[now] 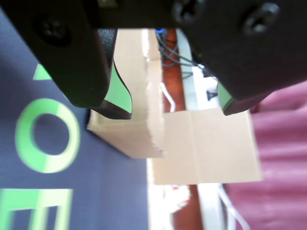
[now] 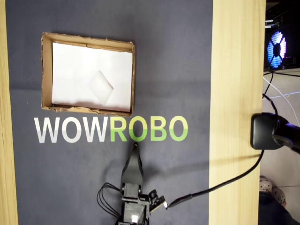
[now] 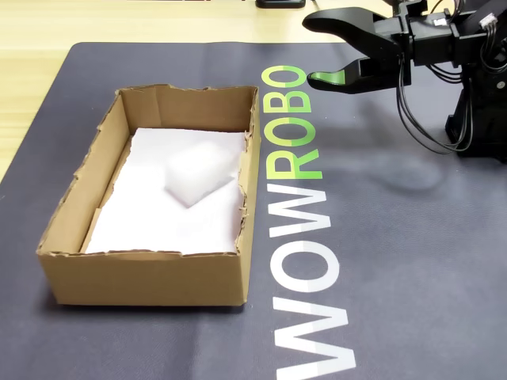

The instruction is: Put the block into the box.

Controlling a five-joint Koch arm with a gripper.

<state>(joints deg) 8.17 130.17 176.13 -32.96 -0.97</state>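
Note:
The white block (image 2: pixel 101 87) (image 3: pixel 198 172) lies inside the cardboard box (image 2: pixel 133 79) (image 3: pixel 150 277), on the white paper that lines its bottom, turned at an angle to the walls. My gripper (image 3: pixel 311 51) hangs open and empty above the dark mat, beyond the box's far right corner in the fixed view. From overhead the gripper (image 2: pixel 135 152) points at the green "ROBO" letters, below the box. In the wrist view the gripper (image 1: pixel 175 108) has its two black fingers spread wide, with the blurred box (image 1: pixel 129 136) ahead between them.
The dark mat (image 2: pixel 178 61) with the "WOWROBO" print lies on a wooden table (image 2: pixel 234 93). A black camera (image 2: pixel 267 131) with a cable sits at the table's right edge in the overhead view. The arm's base (image 3: pixel 479 103) stands at the far right.

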